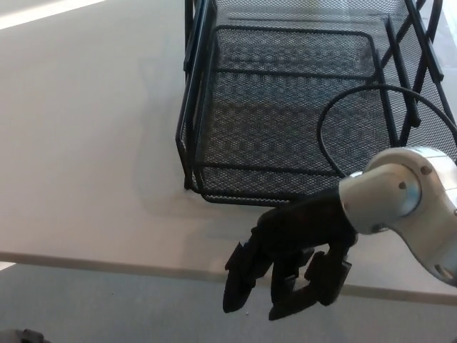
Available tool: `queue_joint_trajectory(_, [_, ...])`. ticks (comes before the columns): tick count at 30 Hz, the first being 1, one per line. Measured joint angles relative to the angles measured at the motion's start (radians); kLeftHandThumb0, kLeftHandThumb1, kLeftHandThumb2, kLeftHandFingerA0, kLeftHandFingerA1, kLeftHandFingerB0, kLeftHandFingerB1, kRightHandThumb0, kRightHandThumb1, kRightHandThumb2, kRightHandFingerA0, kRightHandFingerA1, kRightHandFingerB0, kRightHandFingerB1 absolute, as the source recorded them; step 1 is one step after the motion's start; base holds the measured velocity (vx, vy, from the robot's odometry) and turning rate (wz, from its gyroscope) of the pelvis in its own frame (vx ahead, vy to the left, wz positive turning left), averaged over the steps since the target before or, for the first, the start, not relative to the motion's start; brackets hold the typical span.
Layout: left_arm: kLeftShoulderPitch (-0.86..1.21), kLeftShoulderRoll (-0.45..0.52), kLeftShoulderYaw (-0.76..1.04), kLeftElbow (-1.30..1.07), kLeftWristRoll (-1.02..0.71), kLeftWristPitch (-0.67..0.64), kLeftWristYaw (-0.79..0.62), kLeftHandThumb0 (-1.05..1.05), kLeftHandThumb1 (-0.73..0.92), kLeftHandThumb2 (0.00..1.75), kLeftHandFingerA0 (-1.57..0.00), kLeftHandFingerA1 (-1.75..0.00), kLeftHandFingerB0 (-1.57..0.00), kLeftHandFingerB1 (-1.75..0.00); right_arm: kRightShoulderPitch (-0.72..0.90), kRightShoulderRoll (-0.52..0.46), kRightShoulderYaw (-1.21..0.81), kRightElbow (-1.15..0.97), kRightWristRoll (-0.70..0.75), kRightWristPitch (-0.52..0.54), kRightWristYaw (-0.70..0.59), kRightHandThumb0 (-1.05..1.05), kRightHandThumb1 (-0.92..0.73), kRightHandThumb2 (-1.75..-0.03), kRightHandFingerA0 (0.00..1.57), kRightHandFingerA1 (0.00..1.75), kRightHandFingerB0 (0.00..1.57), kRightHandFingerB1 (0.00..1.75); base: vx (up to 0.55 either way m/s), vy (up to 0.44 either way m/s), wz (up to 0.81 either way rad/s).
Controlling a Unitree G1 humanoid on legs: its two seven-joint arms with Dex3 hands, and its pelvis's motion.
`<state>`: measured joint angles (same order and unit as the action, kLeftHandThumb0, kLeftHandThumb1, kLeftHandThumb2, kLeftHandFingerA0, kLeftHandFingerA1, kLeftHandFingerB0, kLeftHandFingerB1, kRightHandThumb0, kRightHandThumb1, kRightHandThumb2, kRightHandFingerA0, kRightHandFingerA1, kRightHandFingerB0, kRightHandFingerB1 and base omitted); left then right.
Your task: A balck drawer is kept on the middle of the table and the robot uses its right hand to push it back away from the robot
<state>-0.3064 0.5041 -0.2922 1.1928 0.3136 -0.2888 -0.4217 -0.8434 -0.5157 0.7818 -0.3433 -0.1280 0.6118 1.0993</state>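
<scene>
Black mesh drawer point(285, 114) sits at 12 o'clock from right hand point(289, 268), v. close; fingers point(239, 275) loosely apart, empty, pointing toward 6.

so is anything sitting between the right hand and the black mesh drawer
Nothing visible does. The right hand hangs at the table's near edge, just in front of the black wire-mesh drawer, with no gap between them. A black cable from the arm arcs above the drawer, not between them.
</scene>
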Motion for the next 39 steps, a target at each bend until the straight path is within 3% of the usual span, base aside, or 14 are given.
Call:
queue_joint_trajectory(26, [-0.001, 0.000, -0.002, 0.002, 0.000, 0.000, -0.002, -0.57, 0.73, 0.63, -0.46, -0.38, -0.31, -0.32, -0.222, 0.196, -0.042, 0.807, -0.138, -0.243, -0.083, -0.52, -0.77, -0.63, 0.48, 0.42, 0.36, 0.36, 0.00, 0.000, 0.00])
queue_joint_trajectory(32, [-0.001, 0.000, -0.003, 0.003, 0.001, 0.000, -0.002, -0.56, 0.76, 0.63, -0.49, -0.38, -0.33, -0.33, -0.213, 0.194, -0.049, 0.781, -0.155, -0.272, -0.084, -0.51, -0.77, -0.63, 0.47, 0.43, 0.39, 0.37, 0.00, 0.000, 0.00])
queue_joint_trajectory(39, [-0.002, 0.000, -0.003, 0.002, 0.000, 0.000, -0.002, -0.56, 0.77, 0.63, -0.48, -0.38, -0.33, -0.33, -0.108, 0.151, -0.052, 0.527, -0.169, -0.270, -0.070, -0.50, -0.77, -0.63, 0.48, 0.43, 0.38, 0.36, 0.00, 0.000, 0.00])
